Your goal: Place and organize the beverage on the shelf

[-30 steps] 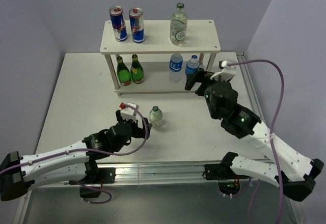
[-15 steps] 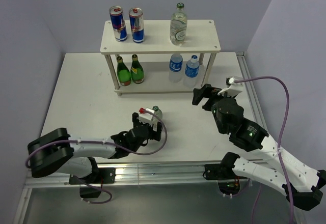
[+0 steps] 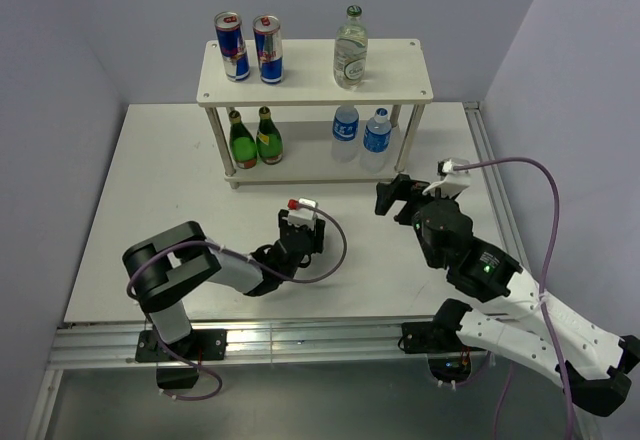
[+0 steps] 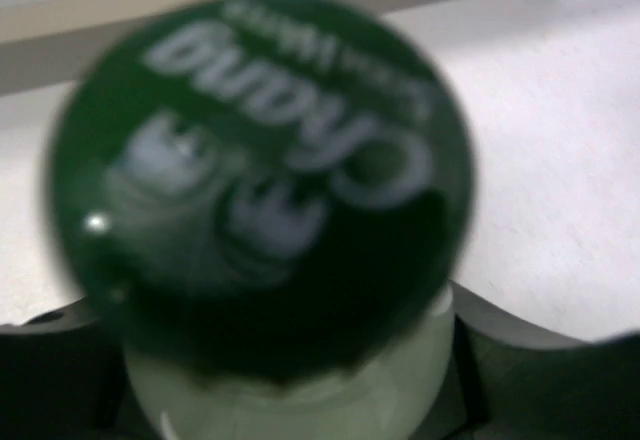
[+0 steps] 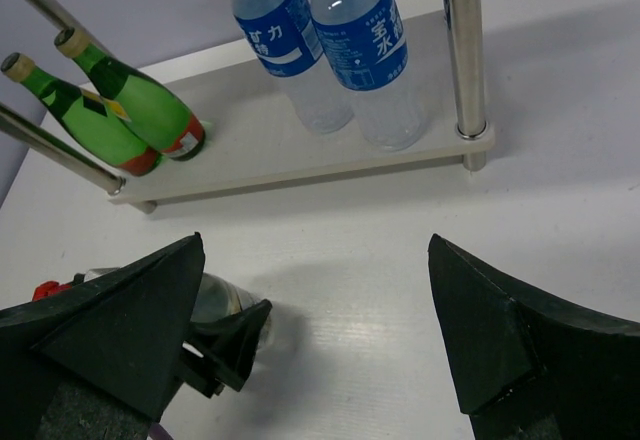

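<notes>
The shelf (image 3: 300, 75) stands at the back of the table. Its top board carries two cans (image 3: 231, 46) and a clear green-capped bottle (image 3: 350, 50). On its lower board (image 5: 260, 140) stand two water bottles (image 3: 346, 123) (image 5: 365, 50). A second green-capped bottle (image 4: 260, 180) (image 5: 215, 298) stands on the table in front of the shelf. My left gripper (image 3: 302, 228) is shut around its body, fingers (image 4: 545, 380) against both sides, and hides it from above. My right gripper (image 3: 395, 195) (image 5: 315, 250) hangs open and empty to its right, facing the shelf.
Two dark green glass bottles (image 3: 242, 140) (image 5: 150, 105) share the lower board's left end. A silver shelf leg (image 5: 462, 50) stands right of the water bottles. The white table (image 3: 150, 180) ends in a metal rail (image 3: 300, 338) at the near edge, with walls around it.
My left gripper slid right over the table bottle and its jaws closed in on it. My right gripper drew back from the shelf's lower right, staying open.
</notes>
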### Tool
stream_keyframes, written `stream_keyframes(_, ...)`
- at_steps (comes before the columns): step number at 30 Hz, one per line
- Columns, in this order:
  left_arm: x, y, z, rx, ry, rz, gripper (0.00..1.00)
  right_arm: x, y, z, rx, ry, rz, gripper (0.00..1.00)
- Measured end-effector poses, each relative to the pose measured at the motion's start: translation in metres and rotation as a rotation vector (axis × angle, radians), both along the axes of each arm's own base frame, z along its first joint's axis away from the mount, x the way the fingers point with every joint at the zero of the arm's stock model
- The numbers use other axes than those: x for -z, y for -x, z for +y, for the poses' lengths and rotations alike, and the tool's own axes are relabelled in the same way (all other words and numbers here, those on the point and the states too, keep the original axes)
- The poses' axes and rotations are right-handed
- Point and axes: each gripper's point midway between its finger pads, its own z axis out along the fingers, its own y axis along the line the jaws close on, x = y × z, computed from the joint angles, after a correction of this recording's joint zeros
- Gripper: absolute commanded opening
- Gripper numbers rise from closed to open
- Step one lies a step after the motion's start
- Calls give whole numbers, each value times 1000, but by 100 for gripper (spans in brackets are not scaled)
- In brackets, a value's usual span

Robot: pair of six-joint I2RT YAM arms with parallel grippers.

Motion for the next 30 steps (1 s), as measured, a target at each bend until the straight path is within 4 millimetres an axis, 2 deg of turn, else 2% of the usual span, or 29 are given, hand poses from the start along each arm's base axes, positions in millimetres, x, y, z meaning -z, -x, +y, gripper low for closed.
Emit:
stream_keyframes(2, -1, -5, -1, -17, -9, -17, 1, 3, 0, 0, -1, 3, -1, 100)
stream_keyframes(10, -5, -9, -4, -41, -100, 21, 0, 7, 1, -2, 2, 13, 1, 100)
stream_keyframes(13, -24, -9, -13, -30, -170, 58, 0, 6, 0, -6, 25, 12, -2, 100)
stream_keyframes(15, -53, -14, -25, -20, -175, 63, 0, 7, 0, -11, 50, 13, -3, 100)
stream_keyframes(18, -113, -26, -52, 1, -130, 42, 0, 5, 1, -19, 88, 5, -9, 100)
stream_keyframes(23, -251, -48, -86, 41, 1, -58, 0, 4, 4, -32, 137, -12, -25, 100)
stream_keyframes(26, -319, -63, -101, 62, 86, -120, 0, 1, 6, -38, 160, -24, -37, 100)
stream_keyframes(28, -349, -74, -109, 79, 122, -146, 0, 2, 6, -41, 172, -24, -41, 100)
stream_keyframes(30, -367, -87, -114, 90, 142, -166, 0, 6, 7, -44, 184, -18, -40, 100)
